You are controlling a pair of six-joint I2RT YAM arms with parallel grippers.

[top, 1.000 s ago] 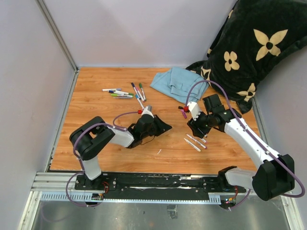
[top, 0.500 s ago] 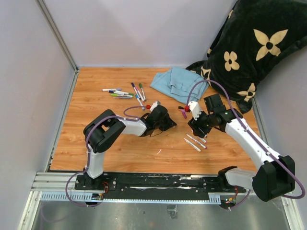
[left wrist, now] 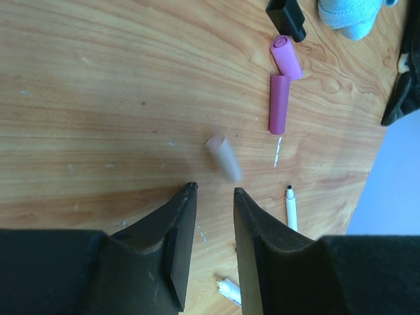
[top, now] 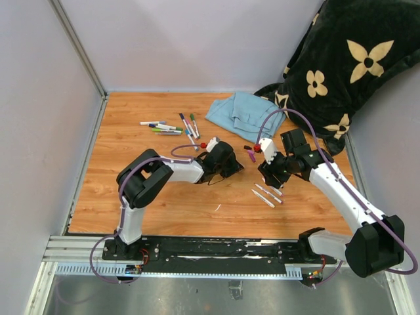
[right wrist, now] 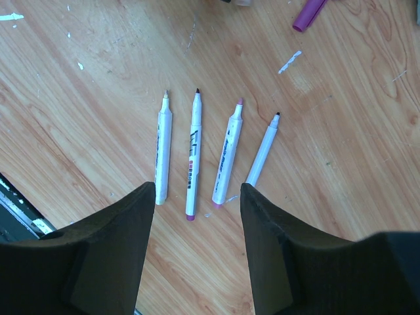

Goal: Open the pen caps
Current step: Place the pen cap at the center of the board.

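Within the last second the left gripper [top: 227, 164] has swung from nearer the arms' bases to the bare wood on the arms' side of the blue cloth [top: 244, 115], and its jaws have gone from nearly together to slightly apart. Nothing sits between them now; a pale cap [left wrist: 223, 157] shows blurred just ahead of the fingertips, so it looks freshly let go and not yet at rest. It is landing near 2 purple caps [left wrist: 282, 82] and 1 black cap [left wrist: 286, 16], which lie between it and the cloth's near edge.

The right gripper [top: 270, 177] hovers a little farther from the cloth with its jaws apart and empty, over 4 bare-tipped markers [right wrist: 210, 157] lying side by side.

By my reading, 1 more cap is now off and dropped with the others. A cluster of capped markers [top: 172, 126] lies well to the left of the cloth, so the job is only partly done
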